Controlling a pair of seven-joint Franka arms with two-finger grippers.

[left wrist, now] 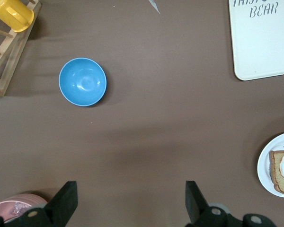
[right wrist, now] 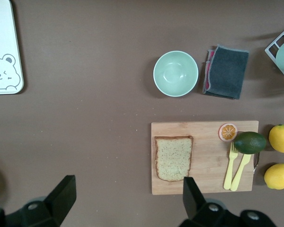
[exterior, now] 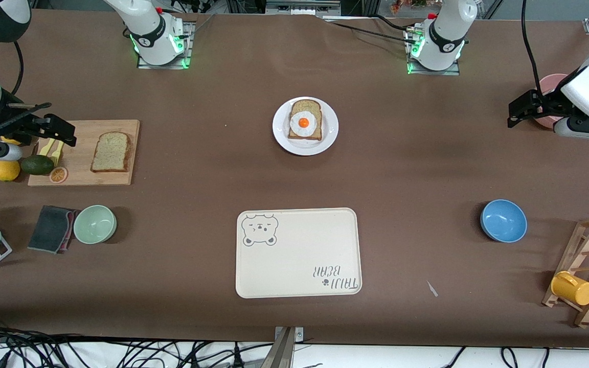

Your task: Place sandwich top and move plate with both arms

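Both grippers hang released and empty: the right gripper (exterior: 51, 132) over the cutting board's (exterior: 82, 176) edge, the left gripper (exterior: 524, 108) near the pink bowl (exterior: 550, 84). Nothing is done yet: the sandwich top (exterior: 112, 152) lies on that board, at nine o'clock from the plate (exterior: 305, 144), where the egg-topped slice (exterior: 304, 121) waits uncovered

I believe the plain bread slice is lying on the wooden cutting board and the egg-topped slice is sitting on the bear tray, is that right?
Not quite: the egg-topped slice sits on the round white plate, not the bear tray, as the front view shows. The plain bread slice does lie on the wooden cutting board.
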